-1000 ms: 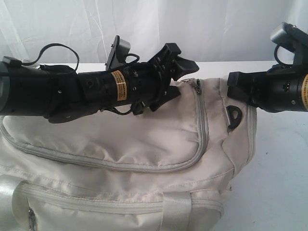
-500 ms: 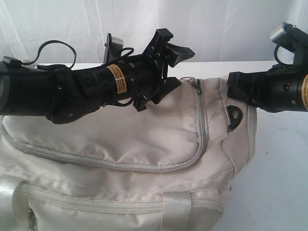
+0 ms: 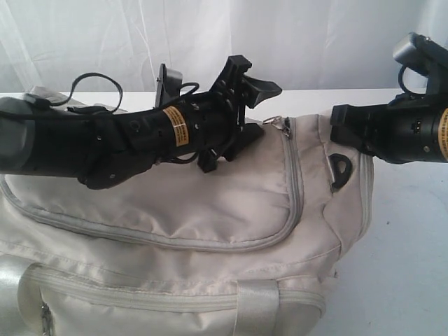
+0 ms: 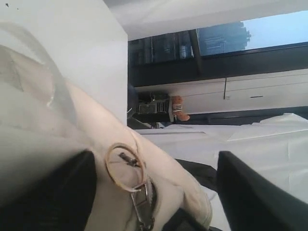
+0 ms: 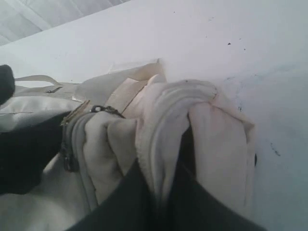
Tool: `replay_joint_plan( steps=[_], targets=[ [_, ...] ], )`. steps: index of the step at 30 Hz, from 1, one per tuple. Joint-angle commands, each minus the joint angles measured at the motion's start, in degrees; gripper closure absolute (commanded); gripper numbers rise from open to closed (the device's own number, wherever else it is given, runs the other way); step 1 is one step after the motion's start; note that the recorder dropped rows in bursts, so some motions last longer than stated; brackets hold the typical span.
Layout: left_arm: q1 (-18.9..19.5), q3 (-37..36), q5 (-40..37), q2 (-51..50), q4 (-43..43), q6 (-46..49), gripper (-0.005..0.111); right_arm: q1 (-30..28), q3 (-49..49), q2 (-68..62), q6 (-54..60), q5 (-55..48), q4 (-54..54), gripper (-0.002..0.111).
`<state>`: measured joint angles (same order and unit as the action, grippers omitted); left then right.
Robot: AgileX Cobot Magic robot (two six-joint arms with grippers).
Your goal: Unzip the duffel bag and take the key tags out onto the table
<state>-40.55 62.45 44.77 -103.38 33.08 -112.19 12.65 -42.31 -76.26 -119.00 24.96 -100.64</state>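
Duffel bag (image 3: 210,203): one, cream-beige, lying on the white table (image 3: 409,266); two grippers at its upper edge.
Left gripper (image 3: 260,108) sits close over the bag's top, fingers (image 4: 53,192) spread wide, holding nothing; one metal ring (image 4: 126,166) on the zipper pull lies between them; right gripper (image 3: 341,129) is at the bag's right end, fingers (image 5: 139,202) pressed together on a bunched fold of its fabric; the bag's curved flap zipper (image 3: 297,189) looks closed; one black D-ring (image 3: 341,166) just below that gripper; fabric wrinkled; one webbing handle (image 3: 257,308) on the bag's near side.
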Motion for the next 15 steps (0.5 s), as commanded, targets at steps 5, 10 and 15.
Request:
replay_joint_plan(
  steps=[5,10,15],
  targets=[
    [-0.1,1.3,5.2,-2.8,-0.5,-1.5,0.034,-0.8,-0.3,0.1,0.8,-3.0,0.7,0.108],
    [-0.1,3.5,5.2,-4.3,-0.2,-3.8,0.034,-0.8,-0.3,-0.7,0.8,-2.9,0.7,0.108],
    [-0.2,4.9,5.0,-5.2,0.9,-5.1,0.046,-0.8,-0.3,-0.7,0.8,-2.9,0.7,0.108]
  ],
)
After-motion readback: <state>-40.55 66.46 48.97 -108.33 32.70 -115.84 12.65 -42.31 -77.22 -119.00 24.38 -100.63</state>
